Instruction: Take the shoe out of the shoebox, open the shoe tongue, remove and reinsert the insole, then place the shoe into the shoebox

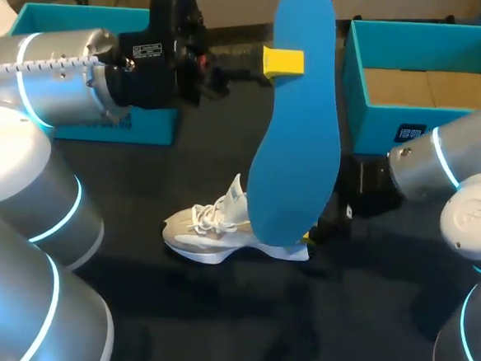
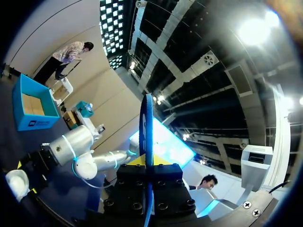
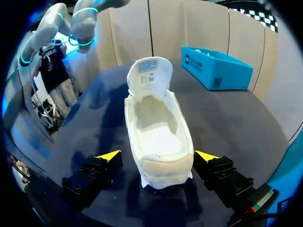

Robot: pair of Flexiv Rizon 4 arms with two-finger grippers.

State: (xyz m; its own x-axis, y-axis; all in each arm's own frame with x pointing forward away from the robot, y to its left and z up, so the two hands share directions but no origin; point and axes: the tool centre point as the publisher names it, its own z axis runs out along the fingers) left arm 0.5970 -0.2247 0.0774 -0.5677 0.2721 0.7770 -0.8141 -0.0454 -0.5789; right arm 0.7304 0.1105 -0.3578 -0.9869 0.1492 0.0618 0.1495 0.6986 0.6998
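My left gripper (image 1: 283,61) is raised high above the table, shut on a blue insole (image 1: 298,127) that hangs down in front of the shoe. In the left wrist view the insole (image 2: 148,127) stands edge-on between the fingers of that gripper (image 2: 149,163). The white shoe (image 1: 208,226) rests on the dark table, toe to the left. My right gripper (image 3: 158,156) is open, its fingers (image 3: 110,155) straddling the heel of the shoe (image 3: 158,137). The tongue (image 3: 149,71) is folded up and the inside is bare. The insole partly hides my right gripper (image 1: 315,229) in the head view.
A blue shoebox (image 1: 426,119) with a cardboard floor stands at the back right. Another blue box (image 1: 70,20) sits at the back left behind my left arm, also seen as the blue box (image 3: 215,68) beyond the shoe's toe.
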